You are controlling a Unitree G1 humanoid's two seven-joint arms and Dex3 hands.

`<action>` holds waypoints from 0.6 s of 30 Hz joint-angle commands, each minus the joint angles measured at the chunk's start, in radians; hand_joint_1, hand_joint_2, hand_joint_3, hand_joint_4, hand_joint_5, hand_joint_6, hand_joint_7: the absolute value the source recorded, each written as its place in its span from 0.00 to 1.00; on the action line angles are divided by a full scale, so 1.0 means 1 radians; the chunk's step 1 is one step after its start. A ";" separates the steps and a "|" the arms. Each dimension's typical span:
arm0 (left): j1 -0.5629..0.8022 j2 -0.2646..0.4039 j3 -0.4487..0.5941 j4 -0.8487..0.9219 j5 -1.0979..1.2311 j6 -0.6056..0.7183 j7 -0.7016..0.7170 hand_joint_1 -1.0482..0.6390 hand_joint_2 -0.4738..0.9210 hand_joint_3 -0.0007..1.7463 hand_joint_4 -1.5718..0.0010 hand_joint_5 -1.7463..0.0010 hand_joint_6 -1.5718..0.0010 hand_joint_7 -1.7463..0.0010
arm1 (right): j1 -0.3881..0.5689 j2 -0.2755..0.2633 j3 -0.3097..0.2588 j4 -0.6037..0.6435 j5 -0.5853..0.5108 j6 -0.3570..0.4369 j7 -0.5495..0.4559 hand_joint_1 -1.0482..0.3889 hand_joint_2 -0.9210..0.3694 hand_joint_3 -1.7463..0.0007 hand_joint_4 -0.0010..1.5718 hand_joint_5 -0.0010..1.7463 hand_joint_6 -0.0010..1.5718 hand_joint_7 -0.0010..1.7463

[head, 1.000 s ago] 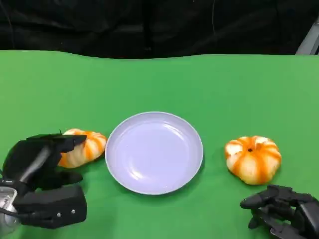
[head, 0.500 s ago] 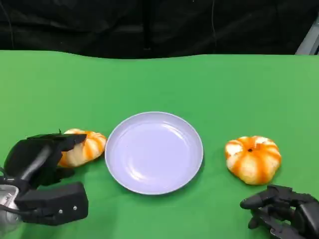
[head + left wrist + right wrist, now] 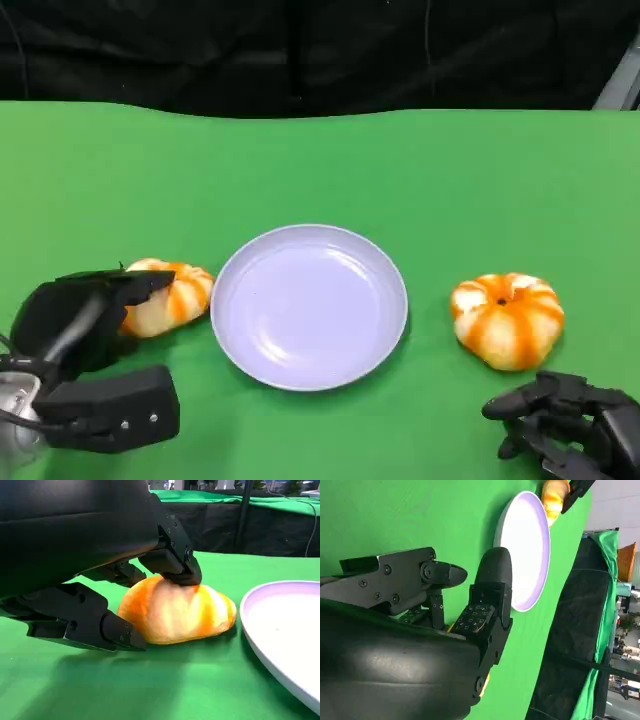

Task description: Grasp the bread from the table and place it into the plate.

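Note:
Two orange-and-white pumpkin-shaped breads lie on the green table, one on each side of the lilac plate [image 3: 310, 305]. My left hand [image 3: 80, 330] covers the near side of the left bread [image 3: 170, 295]. In the left wrist view an upper finger [image 3: 172, 565] touches the top of this bread [image 3: 175, 610], while the thumb [image 3: 80, 622] lies low beside it on the cloth, away from the plate [image 3: 285, 620]. The right bread [image 3: 507, 320] sits free. My right hand [image 3: 570, 425] rests just in front of it, holding nothing. The right wrist view shows this hand [image 3: 420, 630], the plate [image 3: 525, 545] and the left bread [image 3: 554, 497].
The green table [image 3: 320, 170] runs back to a black curtain [image 3: 300, 50]. A grey bar [image 3: 622, 85] leans in at the far right corner.
My left hand's thumb has crept up toward the left bread and the fingers have settled a little lower over it. Bread, plate and right hand have not moved.

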 commanded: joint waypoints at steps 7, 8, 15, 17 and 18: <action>0.006 -0.016 0.023 0.020 -0.043 -0.004 0.056 0.59 0.99 0.01 0.60 0.32 0.24 0.92 | 0.001 -0.009 -0.002 0.000 0.005 -0.005 -0.003 0.74 0.00 0.78 0.47 0.76 0.57 0.42; 0.007 -0.017 0.026 0.019 -0.048 -0.007 0.056 0.60 0.99 0.01 0.59 0.33 0.24 0.92 | 0.001 -0.009 -0.002 -0.001 0.004 -0.005 -0.004 0.74 0.00 0.78 0.47 0.76 0.57 0.42; 0.008 -0.018 0.023 0.018 -0.047 -0.005 0.085 0.60 0.99 0.00 0.57 0.36 0.23 0.92 | 0.001 -0.008 -0.001 -0.001 0.003 -0.004 -0.005 0.75 0.00 0.78 0.47 0.76 0.57 0.42; 0.008 -0.018 0.021 0.019 -0.044 -0.004 0.100 0.60 0.99 0.00 0.56 0.37 0.23 0.92 | 0.001 -0.007 -0.001 -0.001 0.003 -0.004 -0.005 0.75 0.00 0.78 0.47 0.76 0.57 0.42; 0.008 -0.018 0.020 0.020 -0.044 -0.004 0.102 0.60 0.99 0.00 0.56 0.37 0.23 0.92 | 0.001 -0.007 -0.001 -0.001 0.003 -0.004 -0.005 0.75 0.00 0.78 0.47 0.76 0.57 0.42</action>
